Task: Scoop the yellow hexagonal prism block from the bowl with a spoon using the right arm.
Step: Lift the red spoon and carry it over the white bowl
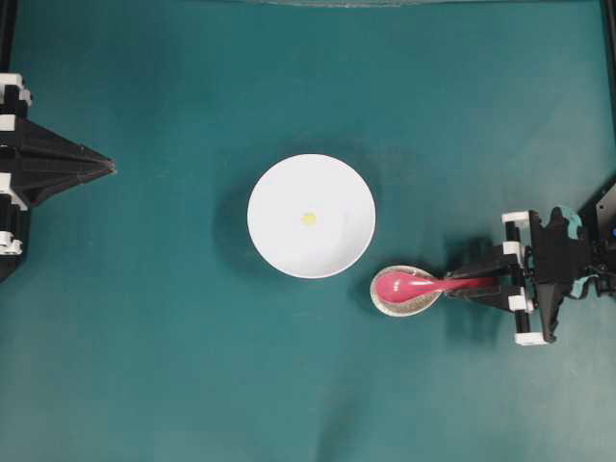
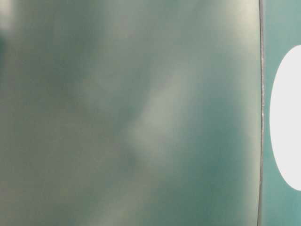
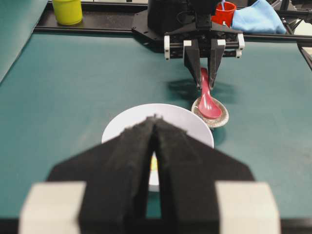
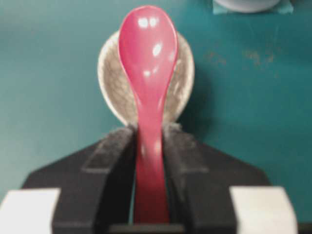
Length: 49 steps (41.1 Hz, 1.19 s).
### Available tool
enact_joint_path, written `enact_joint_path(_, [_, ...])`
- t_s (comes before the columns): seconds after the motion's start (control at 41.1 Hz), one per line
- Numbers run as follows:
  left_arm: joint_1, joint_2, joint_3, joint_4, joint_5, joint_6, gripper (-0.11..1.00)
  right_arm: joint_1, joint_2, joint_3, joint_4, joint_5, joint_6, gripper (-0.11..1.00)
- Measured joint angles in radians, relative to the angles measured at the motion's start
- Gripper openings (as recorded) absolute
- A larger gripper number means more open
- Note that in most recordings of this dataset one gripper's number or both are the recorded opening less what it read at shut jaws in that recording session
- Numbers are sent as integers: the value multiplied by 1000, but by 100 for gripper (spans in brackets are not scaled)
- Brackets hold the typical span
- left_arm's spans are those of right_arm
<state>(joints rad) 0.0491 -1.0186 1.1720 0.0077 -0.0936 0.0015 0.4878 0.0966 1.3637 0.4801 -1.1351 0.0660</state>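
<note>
The white bowl [image 1: 279,192] sits mid-table with the tiny yellow block [image 1: 309,218] lying near its centre. The pink-red spoon [image 1: 409,285] rests with its scoop in a small speckled dish [image 1: 404,306] just right of the bowl, handle pointing right. My right gripper [image 1: 460,284] is shut on the spoon's handle; in the right wrist view both pads [image 4: 119,146] press the handle of the spoon [image 4: 147,58]. My left gripper [image 1: 111,168] is shut and holds nothing at the far left edge. Between its fingers the left wrist view shows a sliver of the yellow block [image 3: 154,163].
At the far edge behind the right arm stand a yellow cup [image 3: 67,10], a red cup [image 3: 226,12] and a blue cloth [image 3: 258,17]. The table-level view is mostly blur, with the bowl's edge [image 2: 289,117] at right.
</note>
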Motion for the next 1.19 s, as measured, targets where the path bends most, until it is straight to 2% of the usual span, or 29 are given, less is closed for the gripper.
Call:
enact_joint_path(0.219, [0,2,0,0,2,0,0,-25,-98,0,0,66,-11,24])
enact_joint_path(0.413, [0,5,0,0,3,0,0,-74,-224,-6,0,186,-18,24])
enact_joint_path(0.608, [0,9,-2,2,3,0,0,-115,-359,-25,2,333,-92,24])
enact_joint_path(0.73, [0,17,-2,0,3,0,0,-161,-436,-60,0,472,-156,24])
enact_joint_path(0.875, [-2,23,0,0,3,0,0,-249,-525,-140,0,721,-233,24])
enact_joint_path(1.021, [0,23,0,0,3,0,0,-339,-575,-225,-2,945,-278,24])
enact_joint_path(1.192, [0,23,-2,0,3,0,0,-428,-595,-316,-11,1146,-285,24])
